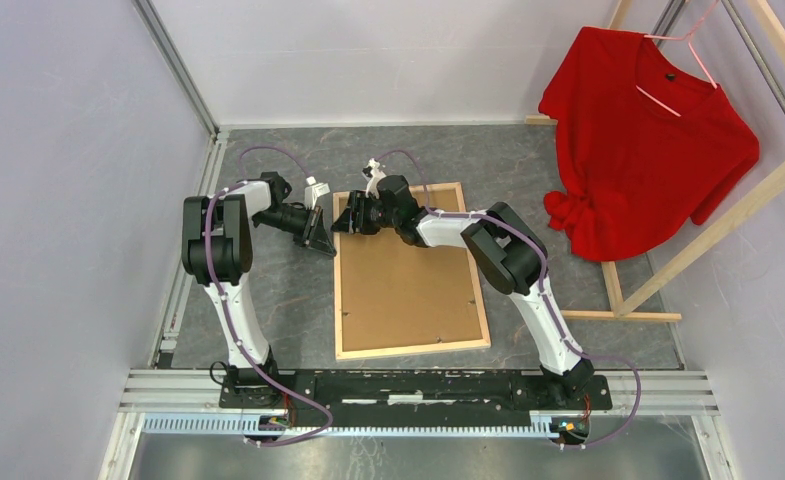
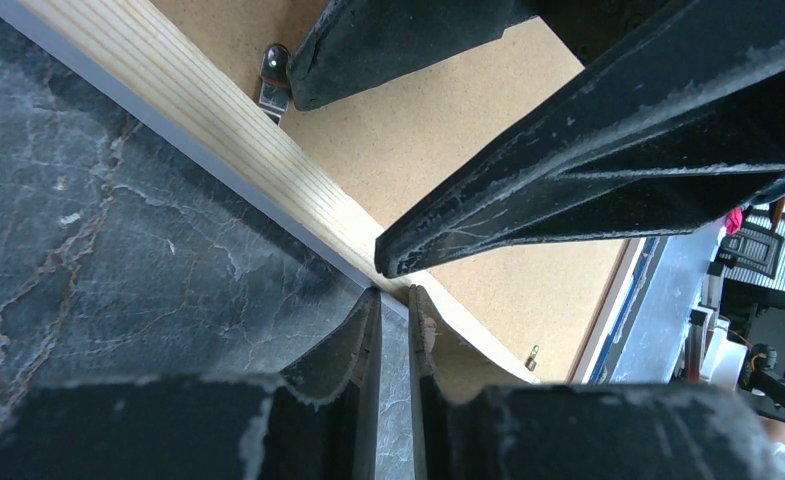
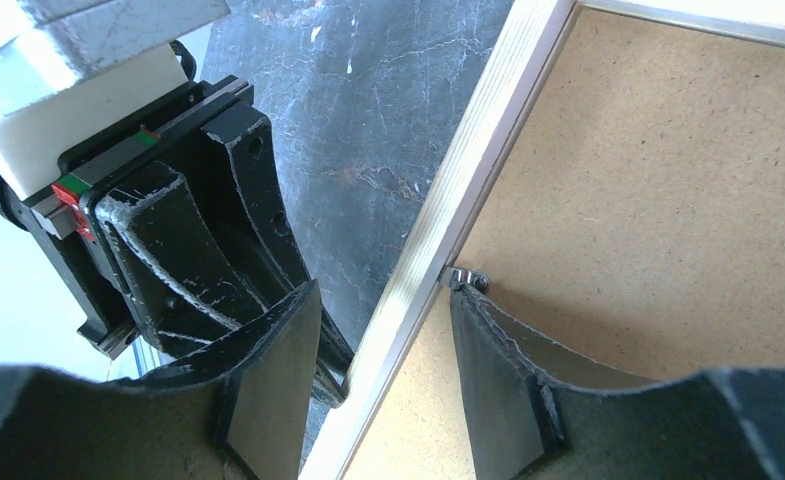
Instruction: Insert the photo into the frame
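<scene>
The frame (image 1: 338, 285) lies face down on the dark table, bare wood rails up, with a brown hardboard sheet (image 1: 408, 290) inside it. The photo is out of view. My left gripper (image 1: 320, 232) is at the outside of the frame's left rail (image 2: 198, 110), near the far corner. Its jaws (image 2: 393, 295) are only a narrow slit apart, with nothing between them and the tips at the rail's edge. My right gripper (image 3: 384, 290) is open and straddles the same rail (image 3: 478, 150). Its inner fingertip rests by a small metal tab (image 3: 465, 278) on the hardboard (image 3: 648, 200).
A red shirt (image 1: 648, 140) hangs on a bare-wood clothes rack (image 1: 728, 220) at the back right, its foot rail close to the frame's right side. Grey walls close in the left and the back. The two grippers are almost touching each other.
</scene>
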Motion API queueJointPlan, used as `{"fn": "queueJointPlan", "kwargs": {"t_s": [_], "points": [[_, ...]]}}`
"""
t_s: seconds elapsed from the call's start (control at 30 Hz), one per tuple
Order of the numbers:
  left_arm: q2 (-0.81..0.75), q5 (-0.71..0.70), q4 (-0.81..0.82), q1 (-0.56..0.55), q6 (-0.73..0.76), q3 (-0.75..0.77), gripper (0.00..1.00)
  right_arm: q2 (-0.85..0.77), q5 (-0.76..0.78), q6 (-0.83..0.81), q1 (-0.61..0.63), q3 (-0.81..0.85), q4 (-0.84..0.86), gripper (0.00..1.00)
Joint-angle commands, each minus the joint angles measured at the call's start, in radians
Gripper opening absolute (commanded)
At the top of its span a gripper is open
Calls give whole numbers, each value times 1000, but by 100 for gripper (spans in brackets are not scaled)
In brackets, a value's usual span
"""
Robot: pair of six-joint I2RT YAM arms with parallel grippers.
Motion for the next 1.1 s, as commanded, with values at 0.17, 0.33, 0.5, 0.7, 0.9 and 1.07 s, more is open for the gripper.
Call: {"fn": "queueJointPlan", "kwargs": {"t_s": [0.17,0.33,0.5,0.7,0.9,1.07], "points": [[-9,-48,45,-9,25,-28,20,36,10,6,9,40,-20,57],[-16,-50,46,-12,31,-34,20,42,9,10,9,46,-19,57],[-18,-54,46,-14,37,-38,20,36,4,17,8,26,-9,56],[-15,-59,5,-10,68,-18,20,-71,-37,40,-10,-70,49,59],[-54,-106,-45,-6,141,-32,23,-342,-21,54,-133,-368,162,75],[-127,-162,-46,-15,188,-93,29,-600,90,-36,-290,-603,72,86]]}}
